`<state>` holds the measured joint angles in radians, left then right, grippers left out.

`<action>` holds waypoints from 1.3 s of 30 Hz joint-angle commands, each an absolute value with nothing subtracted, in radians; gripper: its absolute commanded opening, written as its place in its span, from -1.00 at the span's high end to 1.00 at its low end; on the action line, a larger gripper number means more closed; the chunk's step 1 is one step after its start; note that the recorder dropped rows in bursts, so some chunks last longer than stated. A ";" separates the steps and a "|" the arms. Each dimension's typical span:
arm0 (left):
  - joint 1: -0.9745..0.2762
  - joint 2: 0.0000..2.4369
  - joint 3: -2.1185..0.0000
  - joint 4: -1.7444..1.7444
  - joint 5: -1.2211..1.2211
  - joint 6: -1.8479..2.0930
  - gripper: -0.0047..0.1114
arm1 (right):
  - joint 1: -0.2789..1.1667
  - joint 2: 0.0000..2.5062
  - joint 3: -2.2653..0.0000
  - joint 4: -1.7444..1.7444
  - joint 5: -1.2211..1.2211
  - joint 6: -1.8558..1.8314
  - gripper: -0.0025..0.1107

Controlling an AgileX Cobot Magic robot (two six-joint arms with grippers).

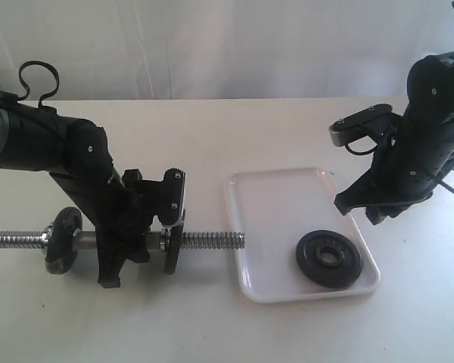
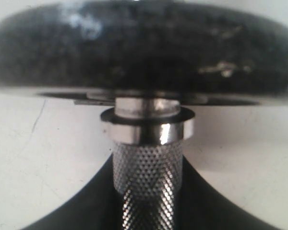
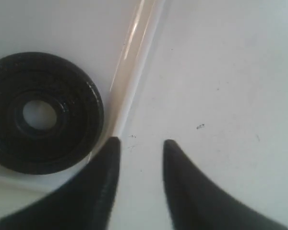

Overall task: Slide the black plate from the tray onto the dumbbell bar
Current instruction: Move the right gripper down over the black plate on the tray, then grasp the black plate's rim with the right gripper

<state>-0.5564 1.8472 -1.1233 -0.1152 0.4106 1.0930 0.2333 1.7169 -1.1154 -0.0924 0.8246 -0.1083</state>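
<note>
The dumbbell bar (image 1: 212, 240) lies across the table, a black disc (image 1: 63, 240) near its left end and another (image 1: 172, 251) right of centre. My left gripper (image 1: 117, 261) is shut on the bar's knurled middle (image 2: 148, 177) between those discs, and one disc (image 2: 144, 48) looms just past the fingers. The black plate (image 1: 329, 259) lies flat in the near right corner of the white tray (image 1: 280, 204). My right gripper (image 1: 357, 212) hovers open over the tray's right rim (image 3: 129, 72), beside the plate (image 3: 38, 115), holding nothing.
The bar's threaded right end (image 1: 238, 240) reaches over the tray's left rim. The white table (image 1: 212, 325) runs beyond the tray on all sides, and a pale curtain hangs behind it.
</note>
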 commanded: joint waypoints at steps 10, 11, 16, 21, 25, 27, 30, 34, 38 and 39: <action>-0.562 1.838 -1.125 -0.147 0.385 1.096 0.92 | 0.237 1.715 -1.112 -0.071 0.848 -0.127 -0.88; -0.562 1.838 -1.125 -0.147 0.385 1.096 0.92 | 0.237 1.715 -1.112 -0.064 0.850 -0.127 -0.88; -0.562 1.838 -1.125 -0.147 0.385 1.096 0.92 | 0.237 1.715 -1.112 -0.057 0.851 -0.127 -0.88; -0.562 1.838 -1.125 -0.157 0.392 1.091 0.92 | 0.237 1.715 -1.112 -0.020 0.851 -0.136 -0.88; -0.562 1.838 -1.125 -0.226 0.404 1.039 0.92 | 0.241 1.717 -1.112 0.043 0.869 -0.157 -0.88; -0.562 1.838 -1.125 -0.236 0.404 1.018 0.92 | 0.251 1.722 -1.112 0.089 0.873 -0.191 -0.88; -0.562 1.838 -1.125 -0.236 0.409 1.016 0.92 | 0.288 1.728 -1.112 0.120 0.876 -0.213 -0.88; -0.562 1.838 -1.125 -0.236 0.421 1.016 0.92 | 0.342 1.739 -1.112 0.111 0.859 -0.213 -0.88; -0.562 1.838 -1.125 -0.236 0.421 1.016 0.92 | 0.360 1.770 -1.096 0.092 0.801 -0.202 -0.88; -0.562 1.838 -1.125 -0.236 0.423 1.016 0.92 | 0.360 1.778 -1.090 0.093 0.781 -0.202 -0.88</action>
